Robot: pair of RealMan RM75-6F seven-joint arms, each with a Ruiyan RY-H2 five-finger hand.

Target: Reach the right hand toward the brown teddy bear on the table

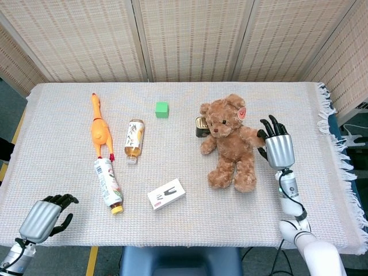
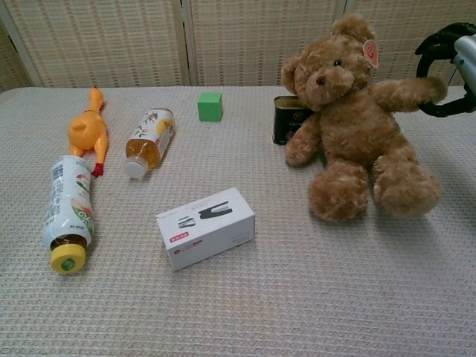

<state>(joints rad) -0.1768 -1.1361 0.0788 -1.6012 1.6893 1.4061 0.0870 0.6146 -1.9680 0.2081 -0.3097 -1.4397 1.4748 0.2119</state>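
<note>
The brown teddy bear (image 1: 231, 142) sits upright at the right of the table, with a pink tag on its ear. In the chest view the teddy bear (image 2: 356, 126) stretches one arm to the right. My right hand (image 1: 276, 144) is at that arm's end, and the hand (image 2: 446, 71) curls its black fingers (image 2: 429, 53) around the paw. My left hand (image 1: 43, 217) hangs at the table's near left corner, holding nothing, fingers loosely bent and apart. The chest view does not show the left hand.
A dark tin (image 1: 200, 126) stands just behind the bear. A green cube (image 1: 162, 109), a tea bottle (image 1: 134, 140), a rubber chicken (image 1: 99, 131), a lying labelled bottle (image 1: 108, 184) and a white box (image 1: 166, 194) are spread over the left and middle. The fringed tablecloth edge (image 1: 339, 155) runs right of my hand.
</note>
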